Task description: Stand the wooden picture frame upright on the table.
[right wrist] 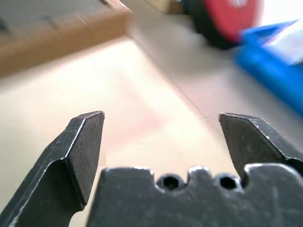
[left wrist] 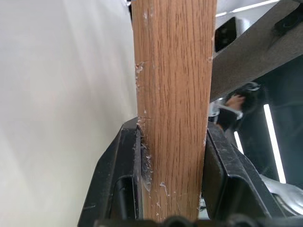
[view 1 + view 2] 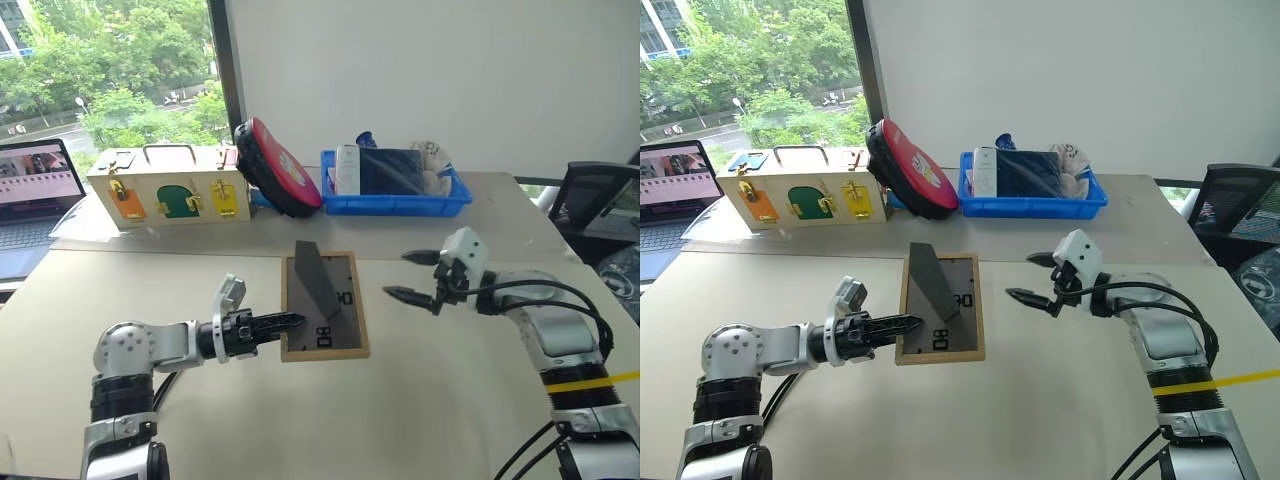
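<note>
While the wooden picture frame [image 3: 322, 308] shows its dark grey back upward, it sits near the middle of the surface [image 3: 420, 400], with its long axis running from the near edge toward the far edge. Its fold-out stand leg [image 3: 316, 279] rises from the back and leans toward the far side. Whether the near edge rests on the surface or is slightly raised cannot be told from the head views.

The left gripper [image 3: 285, 323] is clamped on the left rail of the frame, near its near-left corner. In the left wrist view the wood rail [image 2: 173, 109] fills the gap between the two black fingers [image 2: 118, 179], which press on both of its faces.

The right gripper [image 3: 408, 276] stands just beside the right edge of the frame, apart from it, with its jaws spread wide and nothing between them. It points toward the frame and slightly down.

The governing relation: the frame lies to the right of the holding gripper and to the left of the free one. Standing it up probably requires tipping about the far short edge, so that the leg meets the surface.
</note>
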Controlling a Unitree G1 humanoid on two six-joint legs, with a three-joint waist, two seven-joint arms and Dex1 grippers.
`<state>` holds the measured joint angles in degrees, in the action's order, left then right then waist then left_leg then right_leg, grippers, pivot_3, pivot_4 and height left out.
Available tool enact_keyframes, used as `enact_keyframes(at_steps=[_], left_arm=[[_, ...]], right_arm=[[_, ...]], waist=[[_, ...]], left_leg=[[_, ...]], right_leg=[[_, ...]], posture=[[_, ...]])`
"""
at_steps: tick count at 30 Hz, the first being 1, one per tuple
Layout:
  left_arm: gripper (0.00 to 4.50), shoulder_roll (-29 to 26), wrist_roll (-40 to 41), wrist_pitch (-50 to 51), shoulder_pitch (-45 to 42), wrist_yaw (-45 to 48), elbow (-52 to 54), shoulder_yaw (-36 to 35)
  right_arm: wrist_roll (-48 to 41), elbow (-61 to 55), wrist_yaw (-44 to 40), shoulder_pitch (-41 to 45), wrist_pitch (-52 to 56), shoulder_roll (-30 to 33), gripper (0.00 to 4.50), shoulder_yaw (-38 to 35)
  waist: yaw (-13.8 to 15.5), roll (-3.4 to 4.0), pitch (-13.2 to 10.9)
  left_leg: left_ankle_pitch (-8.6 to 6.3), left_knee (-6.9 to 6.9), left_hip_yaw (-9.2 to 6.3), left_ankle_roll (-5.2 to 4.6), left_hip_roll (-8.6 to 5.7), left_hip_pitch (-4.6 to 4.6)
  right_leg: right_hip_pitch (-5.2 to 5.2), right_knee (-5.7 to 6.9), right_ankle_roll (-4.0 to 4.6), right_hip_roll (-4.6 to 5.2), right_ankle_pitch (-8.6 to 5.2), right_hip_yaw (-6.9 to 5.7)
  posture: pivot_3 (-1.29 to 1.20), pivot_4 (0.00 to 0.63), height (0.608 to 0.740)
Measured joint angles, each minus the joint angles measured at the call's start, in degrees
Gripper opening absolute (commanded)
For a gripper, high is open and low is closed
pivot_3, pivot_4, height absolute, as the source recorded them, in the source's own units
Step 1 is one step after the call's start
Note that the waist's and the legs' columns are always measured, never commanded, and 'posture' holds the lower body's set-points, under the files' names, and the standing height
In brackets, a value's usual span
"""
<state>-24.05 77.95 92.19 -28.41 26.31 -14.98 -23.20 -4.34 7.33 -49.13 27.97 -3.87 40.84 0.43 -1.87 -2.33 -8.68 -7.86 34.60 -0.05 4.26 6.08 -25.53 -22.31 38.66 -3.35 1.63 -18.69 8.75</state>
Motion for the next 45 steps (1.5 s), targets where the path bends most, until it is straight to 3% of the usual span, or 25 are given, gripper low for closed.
enact_keyframes(at_steps=[3, 7, 12, 17, 20, 27, 34, 37, 39, 45], left_arm=[[1.15, -0.22, 5.83, 0.11, -0.36, -5.64, -2.04, 0.10], [1.15, 1.48, 10.26, -0.46, -1.33, -13.09, -3.98, 1.02], [1.15, 2.95, 17.22, -3.48, -2.34, -20.71, -3.88, 4.23], [1.15, 1.57, 24.07, -7.21, -2.20, -25.59, -3.42, 7.21], [1.15, 0.49, 28.17, -9.62, -1.68, -27.44, -2.66, 8.99], [1.15, -1.86, 34.26, -13.94, 0.22, -28.59, -0.58, 12.27], [1.15, -3.58, 34.49, -16.14, 0.75, -26.80, 0.46, 14.36], [1.15, -4.73, 28.89, -17.06, 2.04, -21.40, 4.46, 14.71], [2.16, -5.00, 24.87, -18.28, 2.82, -17.08, 6.13, 15.09], [4.37, -9.04, 5.89, -25.45, 3.50, -6.60, 12.80, 17.16]], right_arm=[[11.01, 1.27, 6.94, -3.36, -18.53, 0.93, 4.46, 2.41], [24.58, 2.12, 17.18, -4.24, -34.91, 0.83, 4.46, 5.61], [34.66, -1.36, 26.75, -4.19, -43.01, -2.12, 4.46, 6.92], [38.70, -2.20, 32.30, -4.17, -44.61, -2.68, 4.46, 6.99], [40.21, -2.34, 34.75, -4.14, -44.62, -3.50, 3.81, 6.99], [42.60, -1.94, 35.93, -2.98, -44.64, -4.66, 1.51, 7.94], [44.15, -1.62, 36.89, -1.92, -44.88, -4.75, 1.41, 8.13], [44.56, -1.66, 37.36, -1.92, -45.33, -4.76, 1.41, 8.15], [45.16, -1.76, 37.72, -1.92, -45.56, -4.72, 1.41, 8.15], [44.77, -0.68, 37.26, -1.90, -45.47, -5.08, 1.28, 9.65]], waist=[[-0.38, 0.01, -0.01], [-0.52, 0.04, -0.03], [-0.13, 0.03, -0.03], [0.49, 0.03, -0.03], [0.94, 0.03, -0.03], [1.11, 0.04, -0.03], [1.20, 0.04, -0.03], [1.10, 0.04, -0.03], [1.15, 0.04, -0.03], [1.11, 0.04, -0.04]], left_leg=[[0.01, 0.03, 0.00, 0.02, -0.02, 0.02], [0.09, 0.13, -0.02, 0.13, -0.06, 0.04], [0.13, 0.13, -0.06, 0.21, -0.08, 0.04], [0.15, 0.13, -0.06, 0.24, -0.08, 0.05], [0.16, 0.13, -0.06, 0.25, -0.09, 0.06], [0.18, 0.14, -0.06, 0.29, -0.09, 0.07], [0.19, 0.14, -0.07, 0.30, -0.10, 0.07], [0.22, 0.10, -0.07, 0.34, -0.10, 0.09], [0.22, 0.12, -0.07, 0.34, -0.10, 0.10], [0.22, 0.11, -0.07, 0.33, -0.10, 0.09]], right_leg=[[0.01, 0.01, 0.00, 0.02, 0.00, 0.00], [0.02, 0.18, -0.01, 0.04, 0.01, 0.01], [0.03, 0.22, 0.00, 0.05, 0.03, 0.01], [0.03, 0.22, 0.01, 0.05, 0.03, 0.01], [0.04, 0.23, 0.02, 0.05, 0.03, 0.01], [0.05, 0.23, 0.02, 0.06, 0.03, 0.01], [0.06, 0.23, 0.02, 0.06, 0.03, -0.01], [0.06, 0.23, 0.02, 0.05, 0.03, -0.01], [0.06, 0.23, 0.03, 0.05, 0.03, -0.01], [0.07, 0.23, 0.04, 0.06, 0.03, -0.02]], posture=[[0.00, 0.150, 0.713], [0.00, 0.150, 0.713], [0.00, 0.150, 0.713], [0.00, 0.150, 0.713], [0.00, 0.150, 0.713], [0.00, 0.150, 0.713], [0.00, 0.150, 0.713], [0.00, 0.150, 0.713], [0.00, 0.150, 0.713], [0.00, 0.150, 0.713]])
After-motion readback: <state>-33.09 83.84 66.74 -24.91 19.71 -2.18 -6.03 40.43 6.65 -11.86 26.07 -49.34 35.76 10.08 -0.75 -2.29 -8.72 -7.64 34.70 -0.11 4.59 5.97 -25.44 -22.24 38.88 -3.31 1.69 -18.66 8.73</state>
